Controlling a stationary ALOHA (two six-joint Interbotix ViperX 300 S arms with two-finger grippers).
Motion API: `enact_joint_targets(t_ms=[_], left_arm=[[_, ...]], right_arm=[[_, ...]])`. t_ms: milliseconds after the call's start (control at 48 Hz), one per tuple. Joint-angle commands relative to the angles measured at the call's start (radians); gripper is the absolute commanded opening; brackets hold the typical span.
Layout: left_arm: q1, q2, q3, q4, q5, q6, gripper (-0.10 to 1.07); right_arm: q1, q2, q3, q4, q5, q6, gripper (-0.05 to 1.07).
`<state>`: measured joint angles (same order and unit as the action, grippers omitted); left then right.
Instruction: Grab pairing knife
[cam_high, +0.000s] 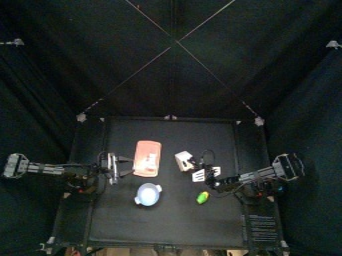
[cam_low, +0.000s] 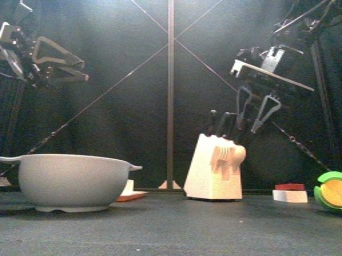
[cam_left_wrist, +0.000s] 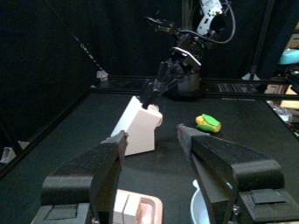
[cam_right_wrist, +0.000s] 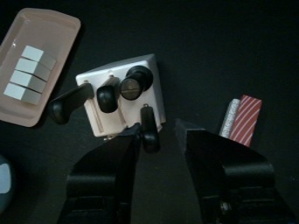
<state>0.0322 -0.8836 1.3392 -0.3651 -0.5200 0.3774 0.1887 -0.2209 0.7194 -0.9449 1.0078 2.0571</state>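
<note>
From my station I see the right gripper (cam_right_wrist: 158, 140) hanging over the knife block (cam_right_wrist: 126, 98), its jaws spread apart and holding nothing. The pairing knife (cam_right_wrist: 147, 129) sits in a slot at the block's near corner, dark handle sticking up, just between the tips of those jaws; I cannot tell whether they touch it. The left gripper (cam_left_wrist: 158, 149) hovers apart over the tabletop (cam_left_wrist: 233, 118), jaws open and empty, facing the block from the other side.
</note>
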Motion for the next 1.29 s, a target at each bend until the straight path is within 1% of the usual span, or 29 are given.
enact_joint_targets(t_ms=[0,458,646,1271], left_arm=[[0.003,0.003,-0.012,0.002,-0.009,0.0,0.87],[0.005,0.003,-0.012,0.0,-0.009,0.0,0.87],[0.005,0.003,-0.012,0.0,-0.009,0.0,0.87],[0.005,0.003,-0.012,-0.002,-0.009,0.0,0.87]], right_arm=[[-0.008,-0.009,-0.02,-0.011,-0.015,0.0,0.73],[-0.017,0.005,-0.028,-0.005,-0.032,0.0,0.58],[-0.018,0.005,-0.037,-0.005,-0.031,0.0,0.54],[-0.012,0.005,-0.058,-0.011,-0.023,-0.003,0.54]])
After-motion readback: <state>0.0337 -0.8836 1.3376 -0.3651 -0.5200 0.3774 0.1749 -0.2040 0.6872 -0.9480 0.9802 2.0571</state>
